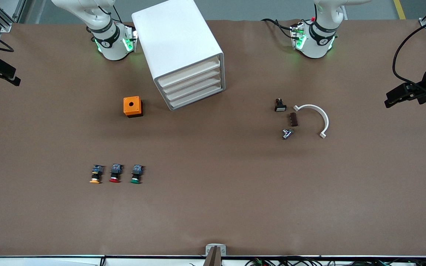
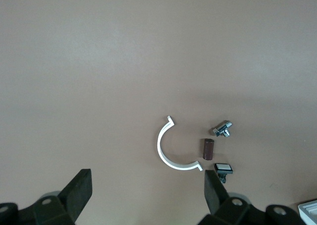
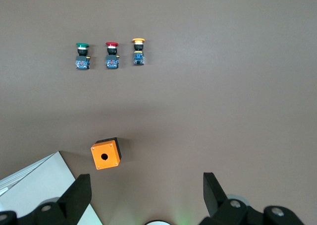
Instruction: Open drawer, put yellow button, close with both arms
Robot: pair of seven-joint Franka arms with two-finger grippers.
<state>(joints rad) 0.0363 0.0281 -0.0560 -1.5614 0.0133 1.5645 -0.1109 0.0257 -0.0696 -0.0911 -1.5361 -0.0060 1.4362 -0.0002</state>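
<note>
The white cabinet [image 1: 178, 40] stands between the two arm bases, and its top drawer [image 1: 189, 70] is closed like the three below it. The yellow button [image 1: 95, 174] lies on the table nearer the front camera, in a row with a red and a green one; it also shows in the right wrist view [image 3: 138, 51]. My right gripper [image 3: 146, 178] is open and empty, high over the table beside the orange cube [image 3: 105, 154]. My left gripper [image 2: 147, 178] is open and empty, high over the white arc [image 2: 171, 150]. Both grippers show in the front view.
The red button [image 1: 115, 173] and green button [image 1: 136, 174] lie beside the yellow one. The orange cube with a hole [image 1: 132, 106] sits beside the cabinet. The white arc [image 1: 314, 118] and three small parts [image 1: 288, 118] lie toward the left arm's end.
</note>
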